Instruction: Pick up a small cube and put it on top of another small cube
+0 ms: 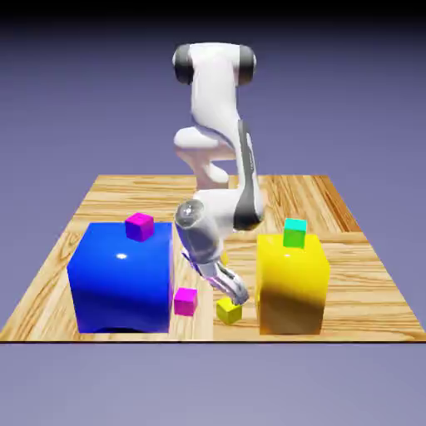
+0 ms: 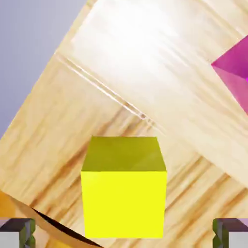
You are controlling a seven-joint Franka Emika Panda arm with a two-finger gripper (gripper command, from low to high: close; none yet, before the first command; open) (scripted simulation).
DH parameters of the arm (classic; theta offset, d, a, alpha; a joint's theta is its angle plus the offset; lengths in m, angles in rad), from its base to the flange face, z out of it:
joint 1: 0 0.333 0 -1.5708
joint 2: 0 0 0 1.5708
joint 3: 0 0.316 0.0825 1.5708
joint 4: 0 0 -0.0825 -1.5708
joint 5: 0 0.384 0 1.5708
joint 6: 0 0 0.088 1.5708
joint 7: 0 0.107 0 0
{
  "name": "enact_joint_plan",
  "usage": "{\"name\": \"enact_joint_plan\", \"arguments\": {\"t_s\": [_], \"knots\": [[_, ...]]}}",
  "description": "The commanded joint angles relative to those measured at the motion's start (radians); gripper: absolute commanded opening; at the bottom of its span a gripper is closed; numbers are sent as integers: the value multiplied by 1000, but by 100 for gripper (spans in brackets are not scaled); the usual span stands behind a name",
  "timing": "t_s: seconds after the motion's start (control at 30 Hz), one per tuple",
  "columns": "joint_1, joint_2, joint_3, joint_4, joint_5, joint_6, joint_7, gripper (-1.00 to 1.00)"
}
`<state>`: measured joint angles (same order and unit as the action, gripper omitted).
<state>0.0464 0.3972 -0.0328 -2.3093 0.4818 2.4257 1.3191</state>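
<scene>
The tiny yellow cube (image 1: pixel 229 311) rests on the wooden table (image 1: pixel 108 195) near its front edge, between the big blue block and the big yellow block. My gripper (image 1: pixel 236 294) hangs tilted just above it and is open. In the hand view the yellow cube (image 2: pixel 123 186) sits large and centred between the two grey fingertips (image 2: pixel 17 232), with a wide gap on each side; the gripper (image 2: pixel 123 233) touches nothing. One tiny magenta cube (image 1: pixel 185 301) lies on the table left of the yellow one and shows at the hand view's right edge (image 2: pixel 236 72). A second magenta cube (image 1: pixel 140 226) sits on the blue block.
The big blue block (image 1: pixel 121 279) stands at the exterior view's left and the big yellow block (image 1: pixel 291 283) at its right, close beside the gripper. A tiny green-and-teal cube (image 1: pixel 294 233) rests on top of the yellow block. The table's front edge runs just below the cubes.
</scene>
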Motion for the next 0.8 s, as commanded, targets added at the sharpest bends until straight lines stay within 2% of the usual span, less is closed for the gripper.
{"name": "enact_joint_plan", "arguments": {"t_s": [0.0,0.07,0.1,0.27,0.3,0.43,0.77], "knots": [[0,36,11,0,20,35,-15,0],[1,79,23,1,44,76,-34,0],[1,79,23,1,44,76,-34,-100],[-1,-66,-20,0,-37,-64,28,-100],[23,-71,-46,-3,-20,-62,-4,-100],[43,-175,-156,106,-40,-236,-109,-100],[-270,-517,-250,137,-248,-626,121,-100]]}}
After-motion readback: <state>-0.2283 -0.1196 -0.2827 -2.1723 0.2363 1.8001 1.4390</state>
